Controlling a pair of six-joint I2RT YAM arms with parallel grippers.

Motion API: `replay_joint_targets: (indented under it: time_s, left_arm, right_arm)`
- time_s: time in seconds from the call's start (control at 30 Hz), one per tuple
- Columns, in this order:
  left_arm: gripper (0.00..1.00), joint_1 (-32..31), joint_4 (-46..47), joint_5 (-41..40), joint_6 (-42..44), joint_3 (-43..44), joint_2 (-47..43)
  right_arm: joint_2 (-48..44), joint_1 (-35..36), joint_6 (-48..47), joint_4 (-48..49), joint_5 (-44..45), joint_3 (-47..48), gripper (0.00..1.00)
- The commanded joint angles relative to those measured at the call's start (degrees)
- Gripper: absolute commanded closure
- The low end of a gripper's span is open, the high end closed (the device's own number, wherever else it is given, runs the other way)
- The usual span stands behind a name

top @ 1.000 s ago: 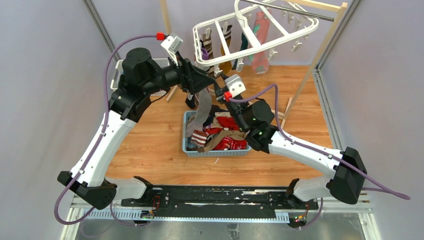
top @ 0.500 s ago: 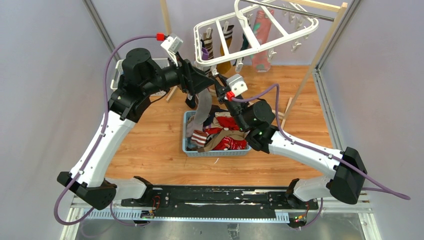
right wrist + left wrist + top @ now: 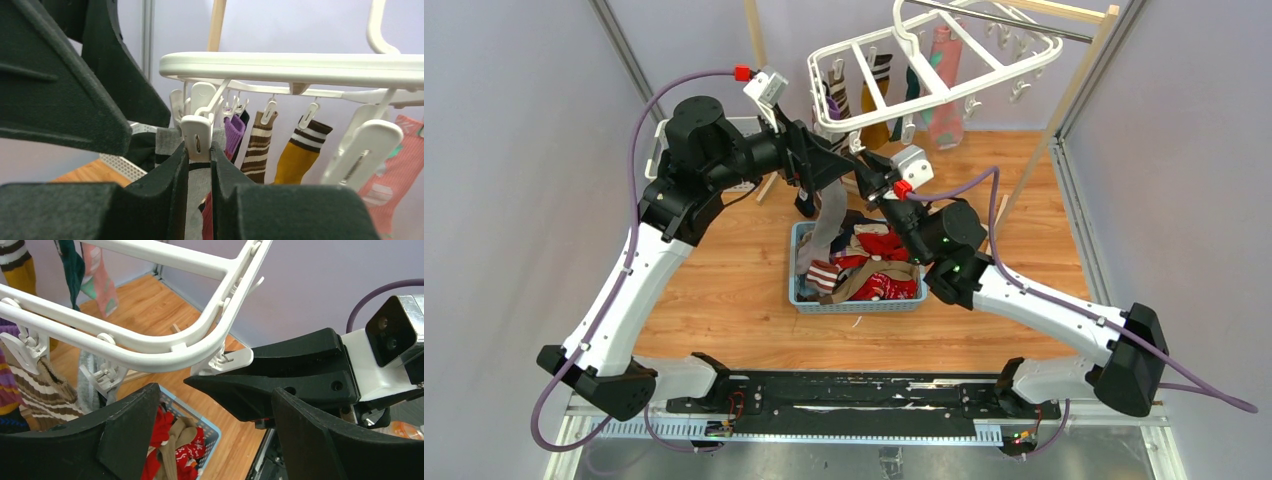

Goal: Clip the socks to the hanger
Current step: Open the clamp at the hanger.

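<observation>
Pinching a white clip (image 3: 196, 131) under the hanger (image 3: 300, 62) corner, the right fingers (image 3: 172, 185) press together on it; the left fingers (image 3: 125, 430) stand spread. A grey sock (image 3: 167, 137) hangs at the next clip. Risk: letting go with its cuff unseated drops it into the blue basket (image 3: 854, 306).

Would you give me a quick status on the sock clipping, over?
Left hand open, empty. Right hand shut on a corner clip of the hanger. Grey sock hangs close by that clip, attachment unclear. Nothing seen in the way.
</observation>
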Motion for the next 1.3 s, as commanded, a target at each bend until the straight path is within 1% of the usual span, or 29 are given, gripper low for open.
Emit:
replay_joint_targets:
  time_s: [0.0,0.2,0.33,0.47,0.7,0.8,0.93,1.1,1.27]
  left_arm:
    - [0.13,-0.4,2.1,1.6,-0.9,1.7,-0.2]
    - [0.15,-0.4,6.5,6.0,-3.7,3.0,2.0]
    - [0.17,-0.4,7.4,8.1,-4.5,2.7,2.5]
    - [0.2,-0.4,8.2,6.7,-4.4,1.8,2.2]
    - [0.25,-0.4,10.0,3.8,-5.0,2.7,2.7]
    - [0.29,-0.4,9.6,1.8,-3.1,1.7,2.2]
    - [0.32,-0.4,10.2,-0.2,-1.2,1.0,1.4]
    - [0.33,-0.4,12.8,-1.3,-4.4,0.1,1.8]
    - [0.33,-0.4,14.5,-2.1,-6.6,0.2,2.8]
  right_arm:
    - [-2.2,-0.6,4.9,-6.4,-4.3,1.8,1.0]
    - [-2.5,-0.6,10.4,-19.1,-7.9,7.6,1.0]
    - [-3.1,-0.6,12.7,-23.6,-8.5,9.9,1.0]
    - [-2.8,-0.6,13.1,-27.9,-8.5,12.4,1.0]
    - [-2.0,-0.7,14.9,-31.7,-9.0,15.2,1.0]
    - [-1.5,-0.6,15.7,-33.9,-9.6,16.9,1.0]
    - [-0.6,-0.6,16.7,-37.0,-10.2,19.3,1.0]
    - [0.4,-0.6,16.8,-39.2,-10.7,20.8,1.0]
    - [0.9,-0.6,19.2,-40.6,-10.8,21.9,1.0]
